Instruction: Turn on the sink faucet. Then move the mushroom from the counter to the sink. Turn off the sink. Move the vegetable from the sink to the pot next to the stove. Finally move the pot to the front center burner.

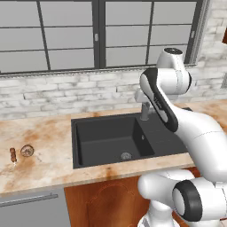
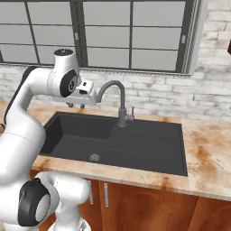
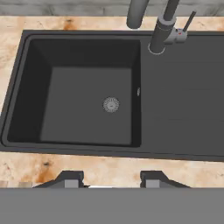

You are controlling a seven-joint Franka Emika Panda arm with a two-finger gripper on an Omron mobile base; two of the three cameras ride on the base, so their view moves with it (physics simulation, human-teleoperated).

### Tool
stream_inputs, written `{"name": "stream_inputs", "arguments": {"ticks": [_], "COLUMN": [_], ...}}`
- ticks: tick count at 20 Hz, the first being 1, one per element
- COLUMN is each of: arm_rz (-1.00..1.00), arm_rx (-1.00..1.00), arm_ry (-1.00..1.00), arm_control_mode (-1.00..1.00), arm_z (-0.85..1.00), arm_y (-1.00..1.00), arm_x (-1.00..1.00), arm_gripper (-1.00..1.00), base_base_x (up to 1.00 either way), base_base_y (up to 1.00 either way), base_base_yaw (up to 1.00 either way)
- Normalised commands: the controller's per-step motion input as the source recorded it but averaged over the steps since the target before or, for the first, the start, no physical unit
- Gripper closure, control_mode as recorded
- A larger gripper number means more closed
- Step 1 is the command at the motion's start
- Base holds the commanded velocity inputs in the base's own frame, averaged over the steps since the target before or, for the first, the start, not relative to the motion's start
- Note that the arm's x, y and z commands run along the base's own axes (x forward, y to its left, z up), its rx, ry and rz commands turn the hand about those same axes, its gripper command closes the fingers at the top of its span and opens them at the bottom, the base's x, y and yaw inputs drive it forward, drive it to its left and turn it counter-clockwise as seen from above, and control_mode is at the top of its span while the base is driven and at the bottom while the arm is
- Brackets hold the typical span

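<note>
The mushroom (image 1: 27,150), a small tan-brown cap, lies on the counter (image 1: 48,133) far left of the sink (image 1: 102,142). The dark gooseneck sink faucet (image 2: 122,106) stands behind the basin, its small lever (image 2: 132,113) on the right side. No water runs from the spout. My gripper (image 2: 76,105) hangs high above the sink's front edge, well in front of the spout. The hand view looks straight down into the sink (image 3: 78,105). There my gripper (image 3: 111,179) is open, with nothing between the fingertips (image 3: 70,178).
A slim reddish-brown stick-like piece (image 1: 13,154) lies just left of the mushroom. The basin holds only its round metal drain (image 3: 111,104). A flat black ledge (image 2: 149,135) lies right of the basin. A brick wall and window rise behind the counter.
</note>
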Motion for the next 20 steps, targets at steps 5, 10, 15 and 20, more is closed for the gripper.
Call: {"name": "stream_inputs", "arguments": {"ticks": [5,10,15,20], "arm_rz": [-0.02,0.0,0.0,0.02], "arm_rx": [0.03,0.07,0.08,0.05], "arm_ry": [-0.02,-0.01,-0.01,0.0], "arm_control_mode": [-1.0,-1.0,-1.0,-1.0], "arm_z": [-0.06,-0.2,-0.15,-0.18], "arm_y": [-0.24,-0.65,-0.76,-0.66], "arm_x": [-0.15,-0.2,-0.08,0.21], "arm_gripper": [-1.0,-1.0,-1.0,-1.0], "base_base_x": [0.0,0.0,0.0,0.0], "base_base_y": [0.0,0.0,0.0,0.0], "base_base_yaw": [0.0,0.0,0.0,0.0]}}
